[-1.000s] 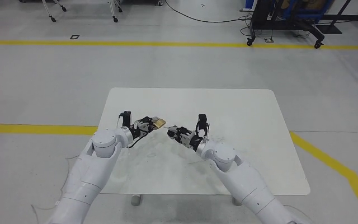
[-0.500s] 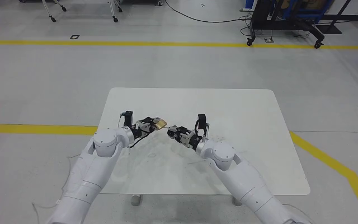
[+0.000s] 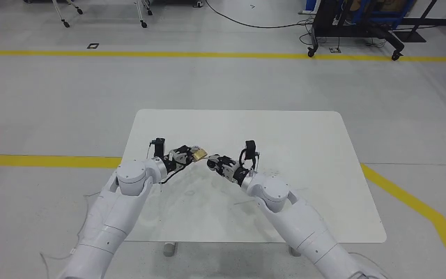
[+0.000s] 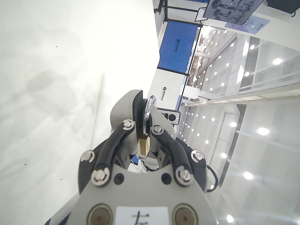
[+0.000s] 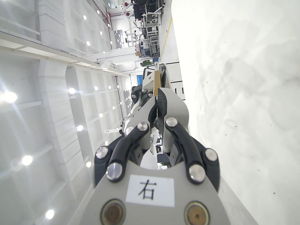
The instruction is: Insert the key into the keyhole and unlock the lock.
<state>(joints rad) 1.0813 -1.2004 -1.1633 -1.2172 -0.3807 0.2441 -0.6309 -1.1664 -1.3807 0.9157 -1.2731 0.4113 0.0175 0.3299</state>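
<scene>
Over the last second the right claw point(image 3: 212, 160) has slid in towards the left claw point(image 4: 144, 116), and in the top view the gap between them has closed to almost nothing. The left arm has barely shifted. Both claws hang well above the white rounded tabletop point(image 3: 313, 139), near its middle and tip to tip. I judge this to be the insertion itself, with the key meeting the keyhole, or about to. Whether the blade has gone in is too small to tell.

The small brass-bodied padlock with a silver steel shackle point(image 4: 143, 144) is not on the tabletop. The left claw is clamped on it, with the brass body poking out past the fingertips and the shackle end sitting back between the fingers. In the right wrist view the lock shows as a narrow brass block straight ahead of the right claw, so the two look well lined up.

The right claw is closed on the thin metal key point(image 5: 155, 99), which is seen edge-on as a pale sliver pinched between the pads and pointing at the brass. The turn that unlocks the lock is not yet done.
</scene>
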